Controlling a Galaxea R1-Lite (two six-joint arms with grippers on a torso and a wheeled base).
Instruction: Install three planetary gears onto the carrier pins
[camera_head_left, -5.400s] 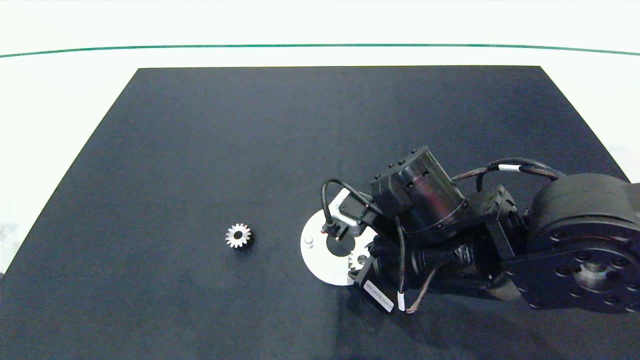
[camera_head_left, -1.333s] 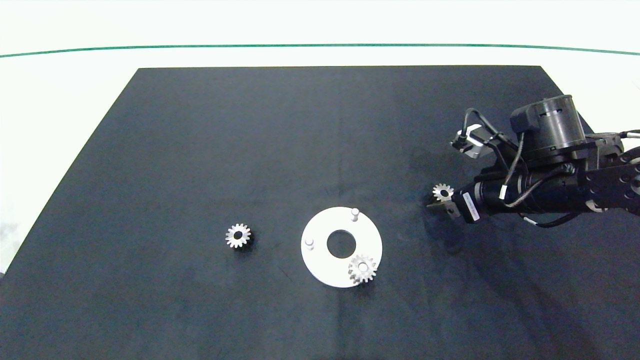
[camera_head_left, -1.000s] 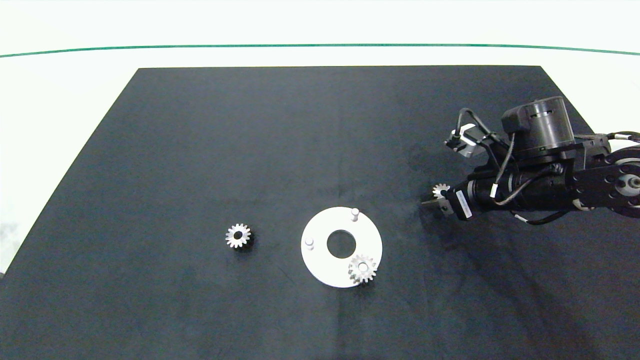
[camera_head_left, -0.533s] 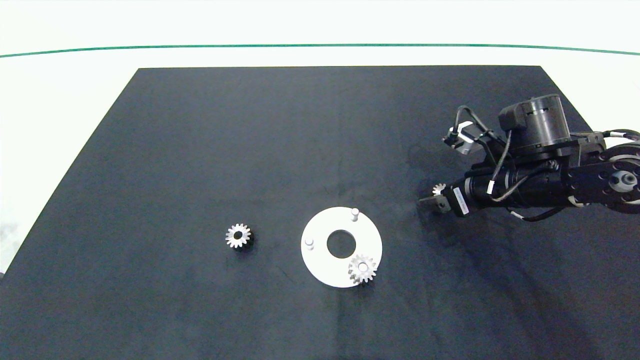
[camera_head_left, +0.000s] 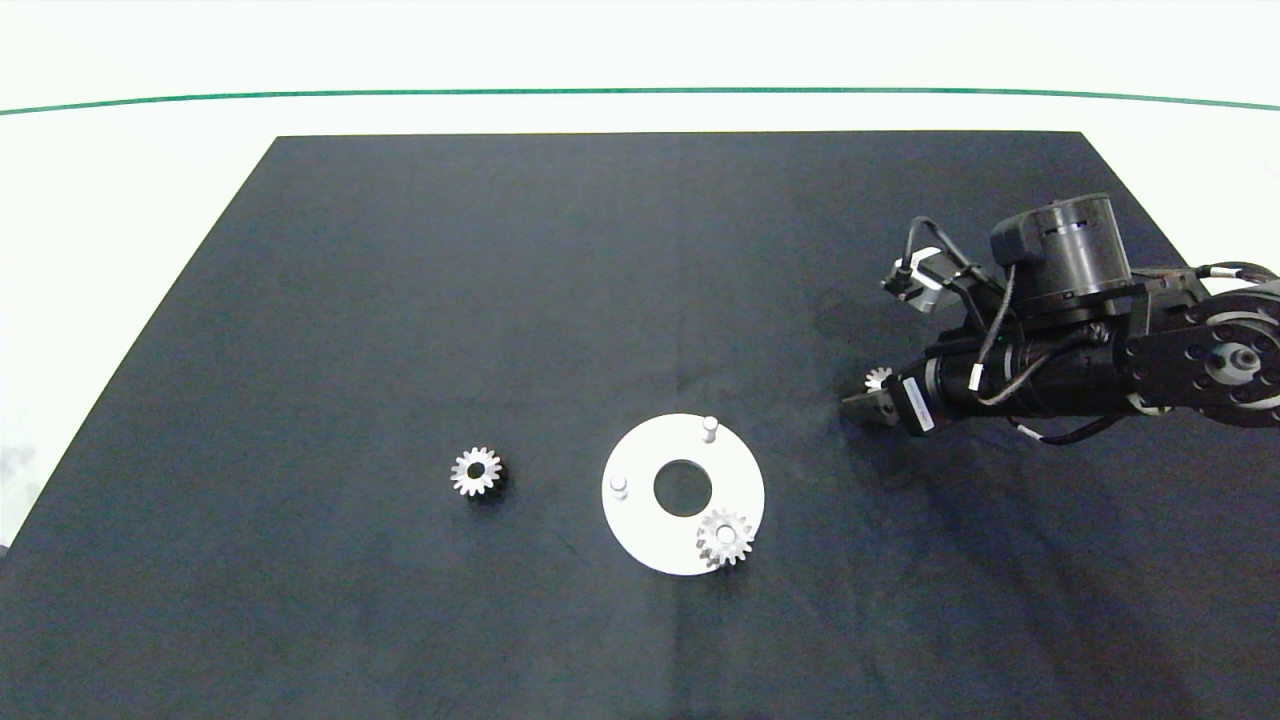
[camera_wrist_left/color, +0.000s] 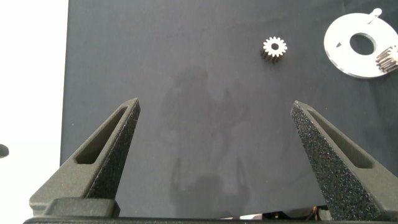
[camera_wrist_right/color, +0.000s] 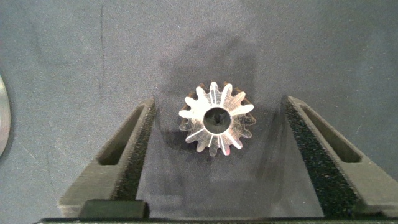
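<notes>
A flat white disc (camera_head_left: 640, 520) lies on the mat and carries three carrier pins. Two pins stand bare (camera_head_left: 709, 428) (camera_head_left: 619, 486); one silver gear (camera_head_left: 725, 537) sits at the third. A second gear (camera_head_left: 476, 471) lies loose on the mat to the disc's left. The third gear (camera_head_left: 878, 378) lies flat on the mat to the disc's right. My right gripper (camera_head_left: 872, 392) is down over it. In the right wrist view this gear (camera_wrist_right/color: 215, 118) lies between the open fingers (camera_wrist_right/color: 134, 146), with a gap on each side. My left gripper (camera_wrist_left/color: 214, 102) is open, holds nothing and is outside the head view.
The black mat (camera_head_left: 500, 250) covers the table, with white floor and a green line (camera_head_left: 400, 94) beyond. The left wrist view shows the loose gear (camera_wrist_left/color: 273, 47) and the disc (camera_wrist_left/color: 348, 59) far off. The disc's edge (camera_wrist_right/color: 2, 118) shows in the right wrist view.
The right arm left the disc, with one gear seated there, and went to the gear on the right. Over the last second it settled lower, its fingers straddling that gear.
</notes>
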